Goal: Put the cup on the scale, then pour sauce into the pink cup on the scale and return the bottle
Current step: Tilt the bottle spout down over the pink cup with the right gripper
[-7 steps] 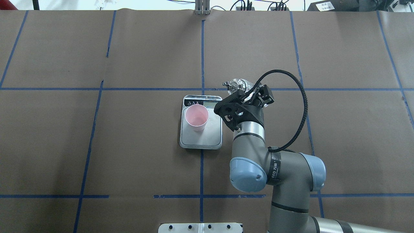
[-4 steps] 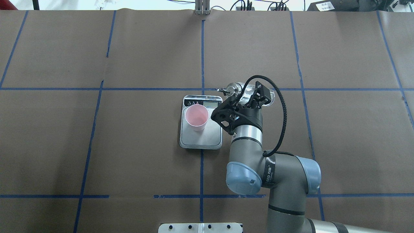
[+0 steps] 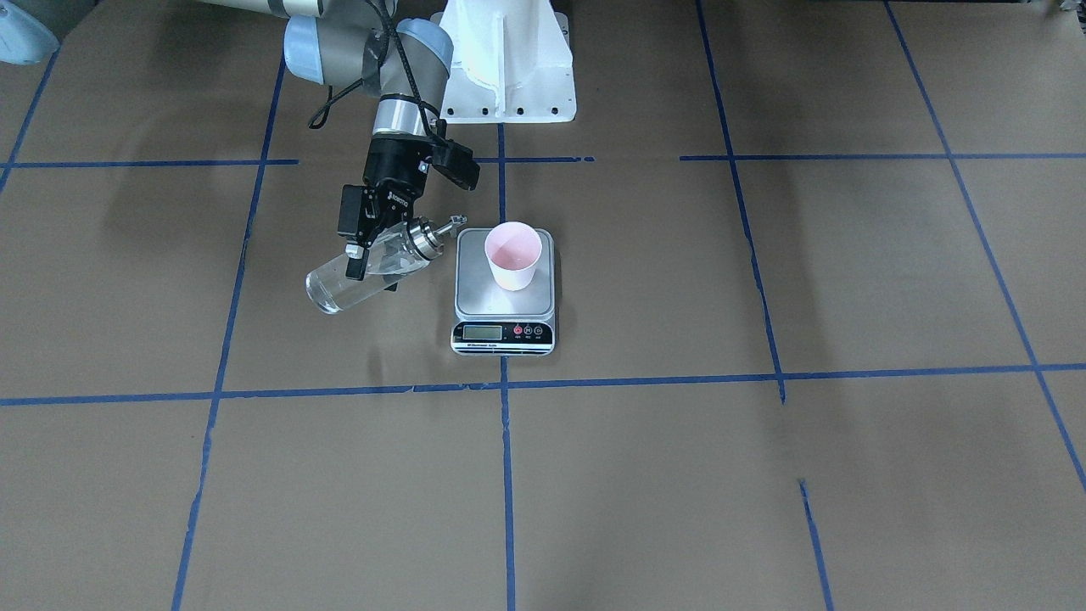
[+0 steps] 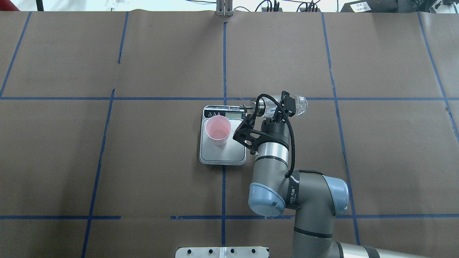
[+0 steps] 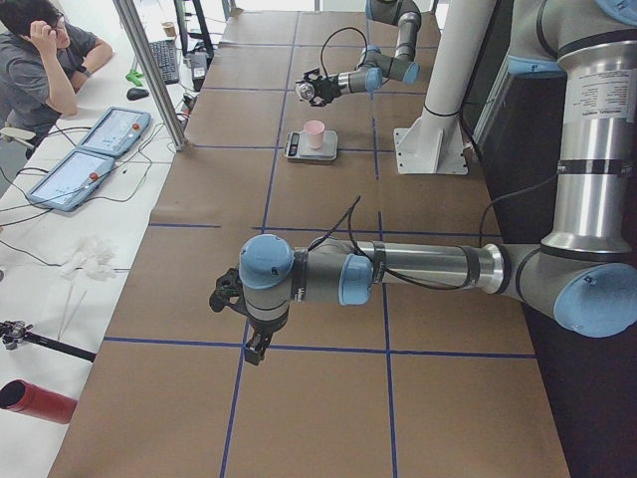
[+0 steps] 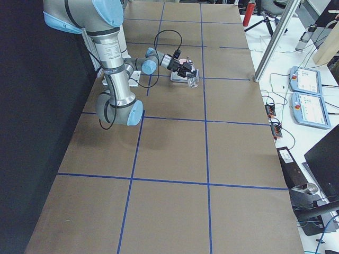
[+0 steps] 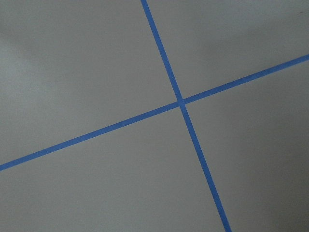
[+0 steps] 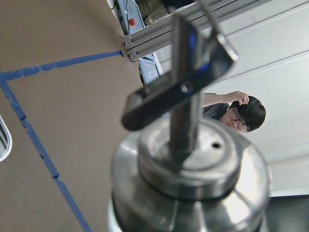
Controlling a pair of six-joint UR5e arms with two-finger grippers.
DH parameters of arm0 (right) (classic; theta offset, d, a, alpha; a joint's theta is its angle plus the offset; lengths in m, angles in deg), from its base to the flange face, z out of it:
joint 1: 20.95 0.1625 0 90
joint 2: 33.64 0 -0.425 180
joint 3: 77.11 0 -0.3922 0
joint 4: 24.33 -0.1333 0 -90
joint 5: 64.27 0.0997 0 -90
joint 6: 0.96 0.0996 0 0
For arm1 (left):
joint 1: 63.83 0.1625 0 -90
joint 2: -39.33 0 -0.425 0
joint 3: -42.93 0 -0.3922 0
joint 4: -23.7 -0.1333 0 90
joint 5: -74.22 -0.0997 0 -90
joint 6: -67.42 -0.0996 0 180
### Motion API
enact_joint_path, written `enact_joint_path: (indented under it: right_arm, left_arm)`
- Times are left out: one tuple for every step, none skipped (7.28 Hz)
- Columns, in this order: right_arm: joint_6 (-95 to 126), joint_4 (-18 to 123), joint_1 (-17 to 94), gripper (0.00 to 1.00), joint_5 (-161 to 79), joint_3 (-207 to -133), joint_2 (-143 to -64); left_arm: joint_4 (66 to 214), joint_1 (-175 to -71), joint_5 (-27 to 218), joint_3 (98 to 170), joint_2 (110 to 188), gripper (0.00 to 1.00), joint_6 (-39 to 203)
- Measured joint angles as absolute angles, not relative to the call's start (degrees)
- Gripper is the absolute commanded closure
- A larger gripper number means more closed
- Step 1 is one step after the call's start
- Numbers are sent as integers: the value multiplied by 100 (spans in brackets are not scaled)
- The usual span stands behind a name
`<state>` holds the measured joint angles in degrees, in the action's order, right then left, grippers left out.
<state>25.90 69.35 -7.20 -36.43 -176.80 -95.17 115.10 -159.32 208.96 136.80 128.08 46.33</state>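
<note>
- The table (image 4: 143,53), brown paper marked with blue tape lines (image 4: 224,53), spreads out on every side beneath my right gripper.
- My right arm (image 4: 269,157) reaches forward from the base, and its wrist ends just beside the scale.
- My left arm (image 5: 398,274) stretches out low over bare table, well apart from my right gripper.
- An operator (image 5: 40,50) sits past the far edge of the table, well beyond my right gripper, and shows behind the spout in the right wrist view.
- My left gripper (image 5: 227,295) hangs over a crossing of tape (image 7: 182,102). I cannot tell whether its jaws are apart or together.
- The scale (image 4: 224,154) lies flat just beside my right gripper, on the side the spout points to, with its display strip at the end away from my base.
- My right gripper (image 4: 279,107) is clamped across the middle of the bottle (image 4: 299,104). It holds the bottle off the table, tilted with its spout end higher than its base.
- The cup (image 4: 217,129) stands upright on the scale's plate, toward the display end, past the spout from my gripper.
- The metal spout cap (image 3: 424,236) sticks out of my gripper toward the scale. Its tip is near the scale's closest edge, short of the cup.
- I cannot make out the level of the sauce through the glass.
</note>
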Motion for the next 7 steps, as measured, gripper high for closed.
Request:
enact_joint_path:
  right_arm:
    - [2489,6943,-722,100,-3700,-17559,-9489]
    - [2340,6956,-723,100,-3752,-17452,-9420]
    - [2151,6970,-724,100,-3804,-17388,-9338]
    - [1814,6976,-731,100,-3893,-17353,-9263]
    - [1486,6979,-740,100,-4021,-17311,-9214]
    - [1288,6982,-754,100,-4141,-17237,-9185]
    - [1132,6986,-762,100,-4244,-17165,-9162]
  left_arm:
    - [11510,-15929,20896,13680,12809,0,4633]
    - [11511,-15928,20896,13680,12809,0,4633]
    - [11511,-15928,20896,13680,12810,0,4633]
    - [11511,-15928,20896,13680,12810,0,4633]
    - [11509,-15928,20896,13680,12808,0,4633]
    - [11505,-15925,20896,13680,12804,0,4633]
    - [11503,-15922,20896,13680,12802,0,4633]
